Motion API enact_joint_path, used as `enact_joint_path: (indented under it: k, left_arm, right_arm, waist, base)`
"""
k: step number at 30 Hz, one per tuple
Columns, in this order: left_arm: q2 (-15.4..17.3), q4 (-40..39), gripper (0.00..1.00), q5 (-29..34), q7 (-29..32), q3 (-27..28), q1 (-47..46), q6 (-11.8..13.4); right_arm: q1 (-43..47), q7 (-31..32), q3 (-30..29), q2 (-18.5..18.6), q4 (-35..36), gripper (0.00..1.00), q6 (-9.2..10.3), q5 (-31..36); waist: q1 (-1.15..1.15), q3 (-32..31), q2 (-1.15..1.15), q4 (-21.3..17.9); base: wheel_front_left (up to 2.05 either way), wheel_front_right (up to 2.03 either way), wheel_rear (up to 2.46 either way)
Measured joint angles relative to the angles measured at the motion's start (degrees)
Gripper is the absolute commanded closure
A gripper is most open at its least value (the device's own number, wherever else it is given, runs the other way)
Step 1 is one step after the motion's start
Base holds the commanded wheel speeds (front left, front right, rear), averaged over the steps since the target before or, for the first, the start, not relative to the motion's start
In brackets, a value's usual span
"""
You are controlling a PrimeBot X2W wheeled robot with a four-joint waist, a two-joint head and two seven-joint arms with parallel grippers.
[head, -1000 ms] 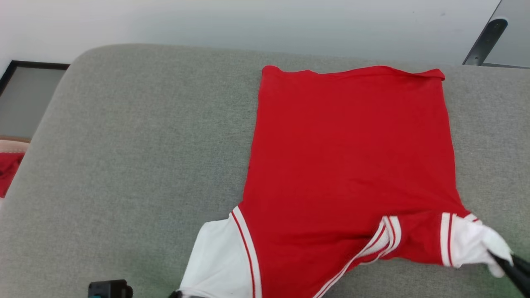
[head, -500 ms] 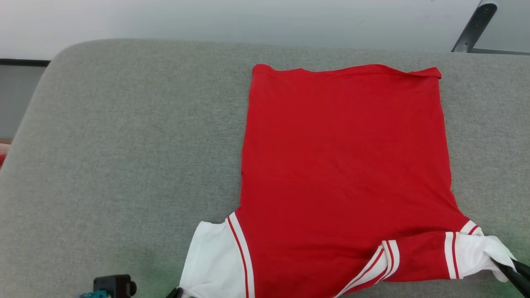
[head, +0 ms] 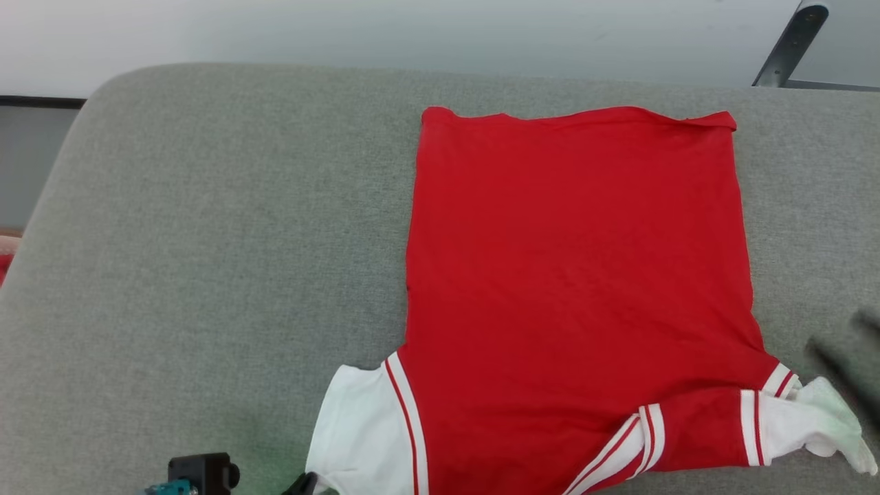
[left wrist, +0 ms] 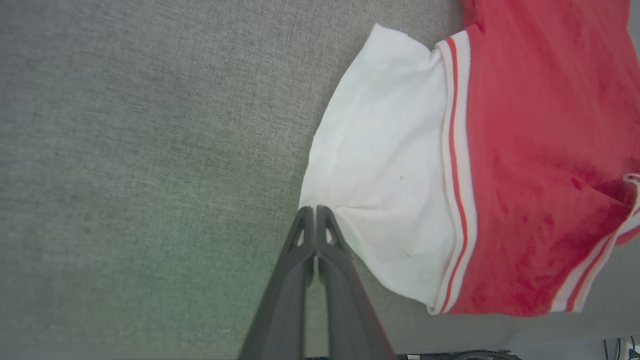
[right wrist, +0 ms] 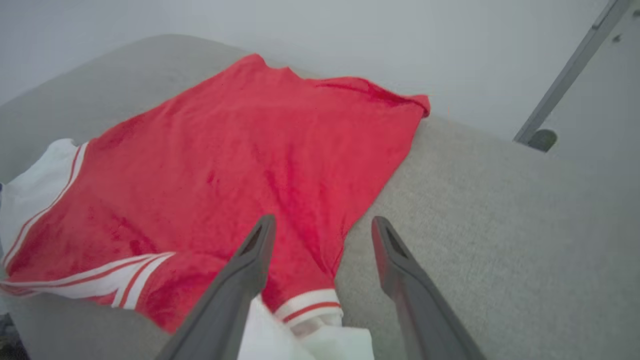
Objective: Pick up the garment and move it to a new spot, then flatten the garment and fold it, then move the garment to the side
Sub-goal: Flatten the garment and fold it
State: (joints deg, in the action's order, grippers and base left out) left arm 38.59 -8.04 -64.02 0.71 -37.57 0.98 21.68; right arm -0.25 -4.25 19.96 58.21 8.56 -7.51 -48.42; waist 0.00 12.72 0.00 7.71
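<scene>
The garment (head: 577, 275), on the grey padded surface (head: 206, 240). Lies flat, right of centre in the head view, plain red side up. Points its hem toward the far edge by the white wall and its shoulders toward the near edge.

Left sleeve (head: 357, 426): white, opened out flat at the near left, bordered by red-and-white striped trim. Right sleeve (head: 811, 419): white, crumpled into a narrow bunch at the near right, resting on the padding. Striped trim band (head: 643, 440): crosses the near part of the red body at a slant, partly tucked under a lap of red cloth.

Left jaws: closed tight, fingers (left wrist: 292, 290) pressed together along their length in the left wrist view. Meet the outer corner of the left sleeve (left wrist: 380, 175), where the white cloth draws into creases running to the tips. Looks pinched there, low against the padding.

Right jaws: spread wide, fingers (right wrist: 240, 290) well apart in the right wrist view, nothing between them. Hang above the bunched right sleeve and the garment's right side edge, clear of the cloth. Appear in the head view as a dark blur (head: 842, 354) just beyond the right sleeve, too smeared to read.

Metal leg (head: 784, 48): slants up at the far right, past the padded surface.
</scene>
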Motion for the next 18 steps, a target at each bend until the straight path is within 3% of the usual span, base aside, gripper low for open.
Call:
enact_joint_path:
  k: [3, 7, 12, 18]
  left_arm:
    - [-0.62, -0.01, 1.00, 0.56, -0.83, -0.19, -0.73, -0.15]
    - [-1.45, 0.26, 1.00, 1.32, -1.24, -0.81, -1.60, -0.64]
    - [-2.90, 0.96, 1.00, 2.72, -1.23, -1.99, -4.31, -1.63]
    - [-5.72, 1.99, 1.00, 4.68, -1.33, -3.71, -8.70, -3.92]
  right_arm:
    - [-2.00, -3.32, -6.86, -1.23, 0.60, 0.00, 0.00, 3.60]
    - [-7.59, -3.52, -12.51, -7.12, -0.13, 0.00, 0.00, 9.81]
    - [-18.42, 4.32, -14.16, -14.57, -5.47, 0.00, 0.00, 14.13]
    - [-34.15, 14.72, -11.65, -18.63, -15.63, 0.00, 0.00, 17.17]
  waist:
    - [0.00, 0.29, 0.00, 0.35]
    - [0.00, 0.95, 0.00, 0.95]
    - [0.00, 2.34, 0.00, 2.13]
    - [0.00, 5.08, 0.00, 4.33]
  base:
    - [0.00, 0.00, 0.00]
    - [0.00, 0.00, 0.00]
    - [0.00, 0.00, 0.00]
    - [0.00, 0.00, 0.00]
